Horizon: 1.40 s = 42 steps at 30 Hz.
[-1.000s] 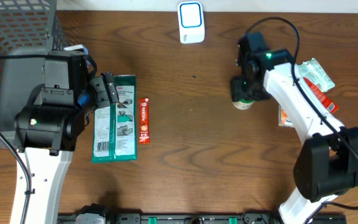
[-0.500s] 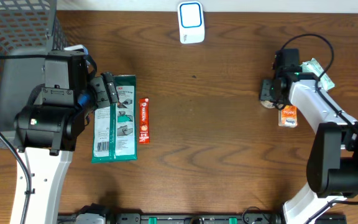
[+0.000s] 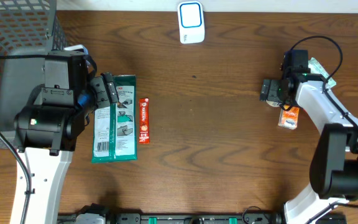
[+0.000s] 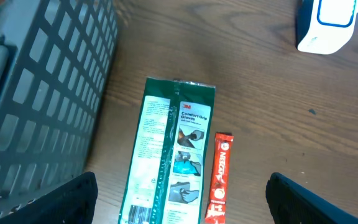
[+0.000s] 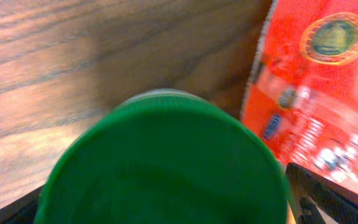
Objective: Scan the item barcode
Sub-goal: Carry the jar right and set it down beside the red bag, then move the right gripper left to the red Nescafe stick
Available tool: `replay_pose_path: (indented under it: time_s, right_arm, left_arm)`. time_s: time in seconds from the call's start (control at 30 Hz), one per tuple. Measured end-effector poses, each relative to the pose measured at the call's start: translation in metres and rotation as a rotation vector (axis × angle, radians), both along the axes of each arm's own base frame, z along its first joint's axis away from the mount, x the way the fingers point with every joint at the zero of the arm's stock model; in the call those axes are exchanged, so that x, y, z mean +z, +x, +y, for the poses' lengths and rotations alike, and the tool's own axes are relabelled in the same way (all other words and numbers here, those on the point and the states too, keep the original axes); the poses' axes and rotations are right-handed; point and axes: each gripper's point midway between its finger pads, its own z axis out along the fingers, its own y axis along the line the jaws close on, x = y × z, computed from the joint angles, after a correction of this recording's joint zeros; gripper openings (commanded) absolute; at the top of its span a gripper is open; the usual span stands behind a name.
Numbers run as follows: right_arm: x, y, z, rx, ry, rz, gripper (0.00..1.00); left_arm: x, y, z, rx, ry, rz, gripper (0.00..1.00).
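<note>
Bottle (image 5: 160, 162), green-capped, at 3 o'clock on the bench (image 3: 216, 143), just beside red packet (image 5: 316, 93); scanner (image 3: 191, 22) well apart at 12 o'clock. Right hand (image 3: 271, 91) straddling the cap, one finger on each side; cannot tell whether clamped or just clear. Left hand (image 4: 182, 190) spread wide, empty, above green packet (image 4: 173, 149) at 9 o'clock. Likely step: releasing the bottle after setting it down. Keep the fingers wide. Lift the hand straight up to avoid dragging the red packet. Then move the hand away and leave the bottle there.
</note>
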Motion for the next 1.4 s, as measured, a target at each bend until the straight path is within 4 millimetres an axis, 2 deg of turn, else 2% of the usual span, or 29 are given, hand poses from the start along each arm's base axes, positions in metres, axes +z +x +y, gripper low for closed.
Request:
replay_pose_path:
  time_s: [0.07, 0.23, 0.27, 0.33, 0.4, 0.47, 0.53, 0.6, 0.83, 0.87, 1.0, 1.13, 1.27, 1.4]
  right_arm:
    - [0.012, -0.002, 0.000, 0.000, 0.000, -0.019, 0.99]
    - [0.075, -0.007, 0.008, 0.018, 0.028, -0.151, 0.98]
    - [0.094, -0.008, 0.013, 0.031, 0.038, -0.202, 0.96]
    - [0.126, -0.011, 0.030, 0.085, 0.073, -0.287, 0.95]
    - [0.149, -0.016, 0.055, 0.159, 0.120, -0.348, 0.94]
    - [0.161, -0.021, 0.083, 0.241, 0.172, -0.376, 0.93]
    - [0.164, -0.027, 0.110, 0.320, 0.228, -0.373, 0.91]
    - [0.160, -0.034, 0.141, 0.410, 0.292, -0.347, 0.85]
    - [0.138, -0.046, 0.236, 0.642, 0.424, -0.289, 0.54]
    - [0.132, -0.049, 0.252, 0.662, 0.446, -0.271, 0.54]
    - [0.108, -0.062, 0.296, 0.703, 0.492, -0.189, 0.54]
    - [0.091, -0.064, 0.349, 0.738, 0.544, -0.160, 0.46]
    - [0.066, -0.073, 0.400, 0.786, 0.575, -0.145, 0.41]
    - [0.031, -0.082, 0.433, 0.805, 0.539, -0.153, 0.37]
  left_arm:
    - [0.000, 0.000, 0.000, 0.000, 0.000, 0.000, 0.87]
    - [0.000, 0.000, 0.000, 0.000, 0.000, 0.000, 0.87]
    - [0.000, 0.000, 0.000, 0.000, 0.000, 0.000, 0.87]
    - [0.000, 0.000, 0.000, 0.000, 0.000, 0.000, 0.87]
    - [0.000, 0.000, 0.000, 0.000, 0.000, 0.000, 0.87]
    - [0.000, 0.000, 0.000, 0.000, 0.000, 0.000, 0.87]
    - [0.000, 0.000, 0.000, 0.000, 0.000, 0.000, 0.87]
    - [0.000, 0.000, 0.000, 0.000, 0.000, 0.000, 0.87]
    - [0.000, 0.000, 0.000, 0.000, 0.000, 0.000, 0.87]
    - [0.000, 0.000, 0.000, 0.000, 0.000, 0.000, 0.87]
    - [0.000, 0.000, 0.000, 0.000, 0.000, 0.000, 0.87]
    - [0.000, 0.000, 0.000, 0.000, 0.000, 0.000, 0.87]
    - [0.000, 0.000, 0.000, 0.000, 0.000, 0.000, 0.87]
    - [0.000, 0.000, 0.000, 0.000, 0.000, 0.000, 0.87]
